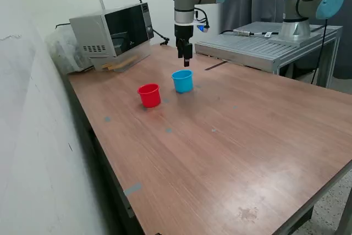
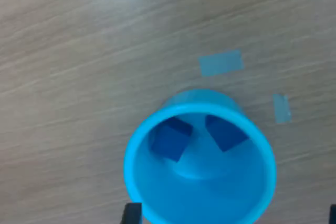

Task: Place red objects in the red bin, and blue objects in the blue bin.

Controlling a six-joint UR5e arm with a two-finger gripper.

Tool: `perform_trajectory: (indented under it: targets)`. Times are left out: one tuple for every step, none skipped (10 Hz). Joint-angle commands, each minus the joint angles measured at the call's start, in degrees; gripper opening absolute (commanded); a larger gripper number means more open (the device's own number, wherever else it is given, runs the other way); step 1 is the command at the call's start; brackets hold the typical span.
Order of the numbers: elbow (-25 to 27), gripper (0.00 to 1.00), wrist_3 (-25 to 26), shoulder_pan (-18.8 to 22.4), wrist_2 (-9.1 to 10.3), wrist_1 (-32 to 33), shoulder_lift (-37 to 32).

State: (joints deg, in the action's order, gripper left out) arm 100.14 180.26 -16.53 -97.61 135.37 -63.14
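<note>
Light-blue cup [image 2: 199, 163] upright on the desk [image 1: 231, 136]; inside, two dark-blue cubes [image 2: 171, 138] [image 2: 226, 132] lie apart on the cup floor. Red cup [image 1: 149, 95] stands just beside it, toward the exterior view's left; its contents cannot be told. Hand [image 1: 185, 59] hovers above the light-blue cup, holding nothing; fingers apart or together: cannot tell. Two pale blue tape patches [image 2: 221, 63] [image 2: 281, 108] near the cup. Microwave [image 1: 113, 33] at the desk's far end. No legible writing.

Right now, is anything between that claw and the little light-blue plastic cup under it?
Nothing visible. The gripper hangs above the light-blue plastic cup, whose open mouth shows two dark-blue cubes inside.
</note>
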Motion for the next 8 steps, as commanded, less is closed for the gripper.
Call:
perform_trajectory:
  targets:
    - [4.87, 1.0, -1.84, 1.85, 0.06, -3.59, -7.76]
    - [6.63, 1.0, -2.98, 2.02, 0.23, -6.32, -11.53]
    - [7.95, 1.0, -4.81, 3.94, 0.23, -9.74, -15.31]
    - [8.57, 1.0, -5.53, 5.96, 0.14, -15.51, -20.83]
    - [8.49, 1.0, -5.71, 6.68, 0.06, -19.05, -25.15]
    - [8.23, 1.0, -5.36, 7.38, 0.14, -21.7, -28.94]
    - [8.14, 1.0, -5.27, 7.39, 0.14, -23.99, -32.11]
    - [8.31, 1.0, -5.45, 7.56, 0.14, -26.62, -34.4]
